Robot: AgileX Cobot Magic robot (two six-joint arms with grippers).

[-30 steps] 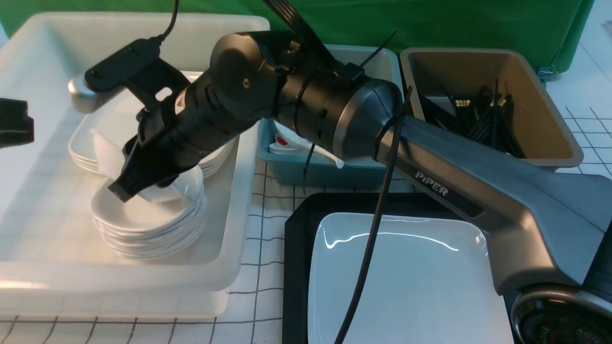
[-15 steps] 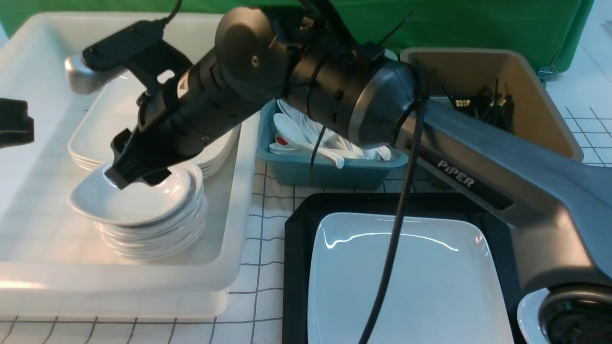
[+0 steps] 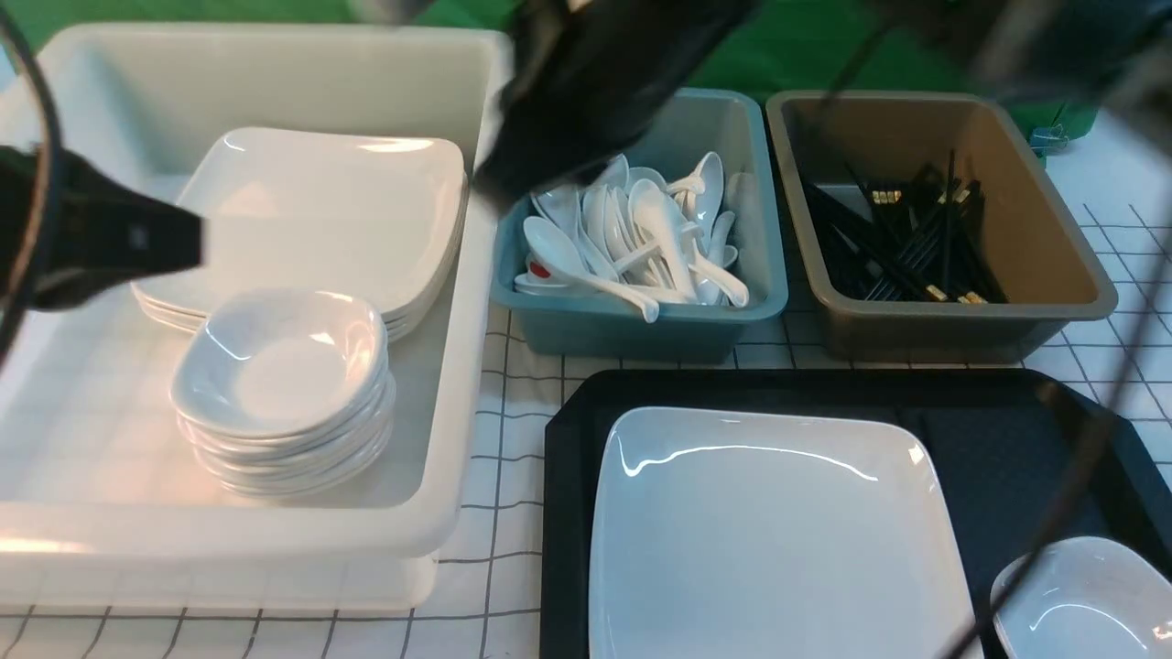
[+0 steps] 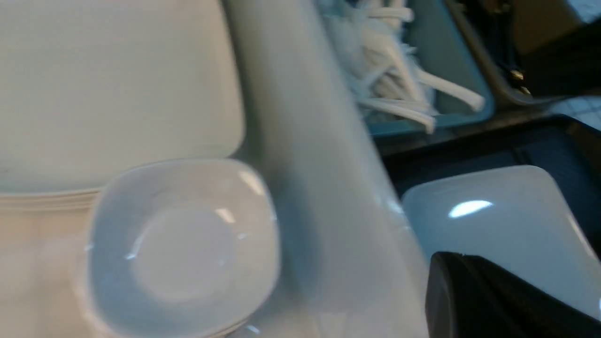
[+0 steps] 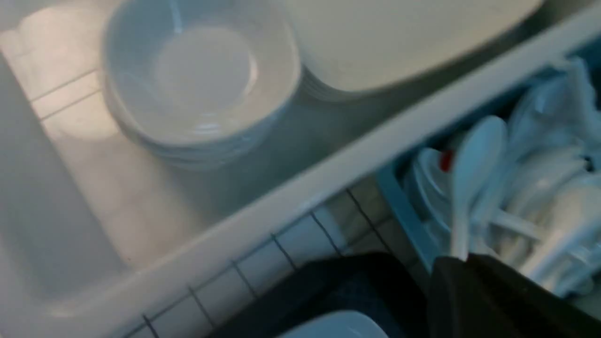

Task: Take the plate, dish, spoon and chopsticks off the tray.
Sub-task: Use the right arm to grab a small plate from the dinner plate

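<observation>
The black tray (image 3: 1007, 439) sits front right with the big white plate (image 3: 769, 540) on it. A small white dish (image 3: 1080, 595) rests at the tray's front right corner. On the part of the tray that shows, I see no spoon and no chopsticks. My right gripper (image 3: 502, 178) is a dark blur, high above the wall between the white tub and the blue tub. In the right wrist view its fingers (image 5: 453, 270) lie together, shut and empty. My left gripper (image 3: 188, 243) hangs shut and empty over the white tub's left side.
The white tub (image 3: 476, 302) holds a stack of square plates (image 3: 330, 210) and a stack of small dishes (image 3: 279, 366). Several white spoons fill the blue tub (image 3: 641, 334). Black sticks lie in the brown tub (image 3: 961, 329). A grid-lined cloth covers the table.
My right gripper let the small dish go onto the stack, shut, and swung up and right, away from the white tub. My left gripper came further in from the left.
</observation>
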